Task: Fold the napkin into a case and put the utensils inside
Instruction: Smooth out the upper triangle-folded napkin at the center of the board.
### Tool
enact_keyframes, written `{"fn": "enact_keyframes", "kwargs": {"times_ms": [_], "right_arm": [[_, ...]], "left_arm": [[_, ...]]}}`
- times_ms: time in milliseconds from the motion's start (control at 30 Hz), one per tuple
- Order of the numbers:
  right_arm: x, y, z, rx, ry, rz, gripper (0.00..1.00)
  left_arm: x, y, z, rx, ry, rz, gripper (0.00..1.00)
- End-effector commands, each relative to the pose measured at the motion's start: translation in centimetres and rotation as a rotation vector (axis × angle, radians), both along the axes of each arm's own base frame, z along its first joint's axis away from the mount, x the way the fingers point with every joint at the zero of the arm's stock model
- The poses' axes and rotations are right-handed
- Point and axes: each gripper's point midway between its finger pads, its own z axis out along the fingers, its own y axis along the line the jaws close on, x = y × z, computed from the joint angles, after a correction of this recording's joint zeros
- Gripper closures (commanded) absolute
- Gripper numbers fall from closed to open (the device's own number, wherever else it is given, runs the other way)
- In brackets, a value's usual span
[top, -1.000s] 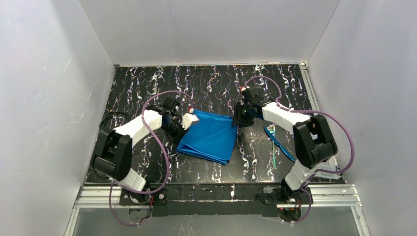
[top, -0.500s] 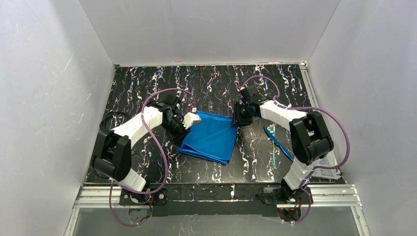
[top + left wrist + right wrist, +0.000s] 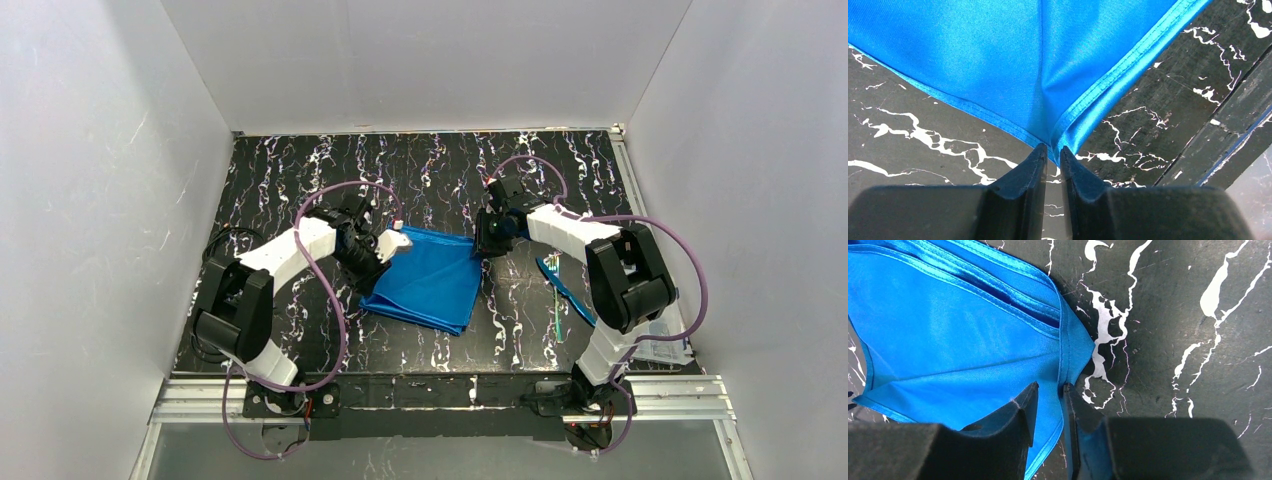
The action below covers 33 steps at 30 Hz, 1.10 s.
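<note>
The napkin lies on the black marbled table, folded into a layered blue rectangle. My left gripper is at its near left corner and is slightly open at that corner, the hem between the tips in the left wrist view. My right gripper is at the far right corner, and the hemmed edge runs between its narrowly spaced tips; creases in the cloth run toward them. The utensils lie on the table to the right of the napkin, under the right arm.
White walls close in the table on the left, back and right. A white packet lies at the near right corner. Purple cables loop over both arms. A metal rail runs along the near edge.
My left gripper has shifted slightly to the right at the napkin's near left corner. My right gripper has barely moved. The napkin keeps its shape.
</note>
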Motion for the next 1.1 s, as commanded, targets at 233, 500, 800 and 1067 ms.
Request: {"fn": "enact_keyframes", "kwargs": {"times_ms": [233,500,800,1067], "right_arm": [[1.1,1.6,0.5,0.072,0.008,0.01,0.69],[1.7,2.0,1.4,0.123,0.013,-0.007,0.74],[1.6,1.5,0.1,0.132,0.054,-0.029,0.81],[1.9,1.2,-1.5,0.148,0.086,-0.062,0.89]], "left_arm": [[-1.8,0.9,-1.3,0.022,-0.03,-0.069,0.91],[0.0,1.8,-1.8,0.046,-0.192,-0.054,1.0],[-0.6,2.6,-3.4,0.081,-0.198,-0.061,1.0],[-0.4,3.1,-4.1,0.107,-0.219,-0.051,1.0]]}}
